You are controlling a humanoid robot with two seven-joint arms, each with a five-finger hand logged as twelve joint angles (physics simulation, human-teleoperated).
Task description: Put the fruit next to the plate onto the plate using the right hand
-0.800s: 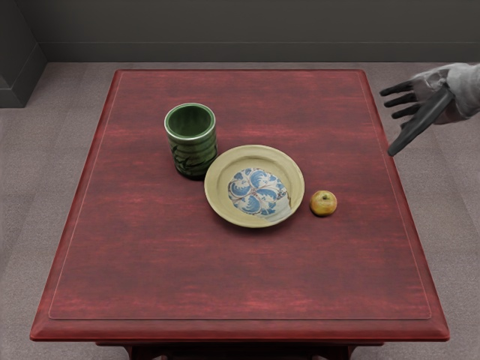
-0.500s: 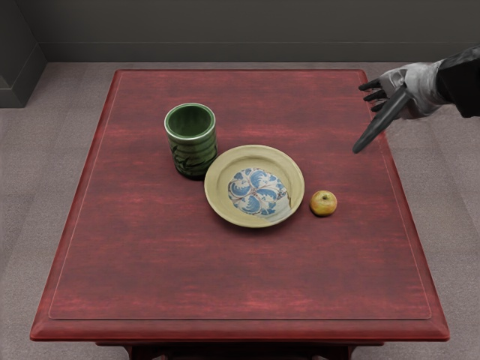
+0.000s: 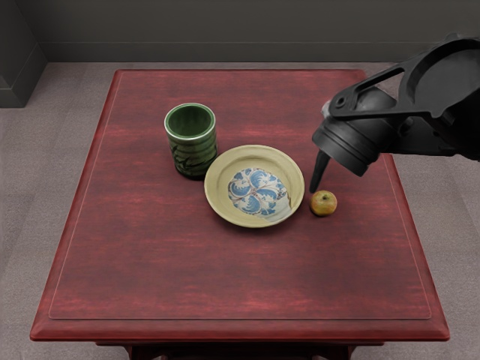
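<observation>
A small yellow-red apple (image 3: 323, 202) lies on the table just right of the plate, close to its rim but apart from it. The plate (image 3: 217, 177) is cream with a blue and white pattern in its well and has nothing on it. My right hand (image 3: 319, 175) comes in from the right and hangs just above and slightly left of the apple. Its bulky black wrist hides most of the hand. One dark finger shows, stretched straight down toward the gap between plate and apple, holding nothing. The left arm is out of view.
A green glazed cup (image 3: 190, 139) stands upright at the plate's upper left, almost touching its rim. All of it rests on a dark red wooden table (image 3: 187, 262) with a raised border.
My right arm has swung in from beyond the table's far right corner, leftward and down, and now hovers over the apple. The apple, plate and cup have not moved.
</observation>
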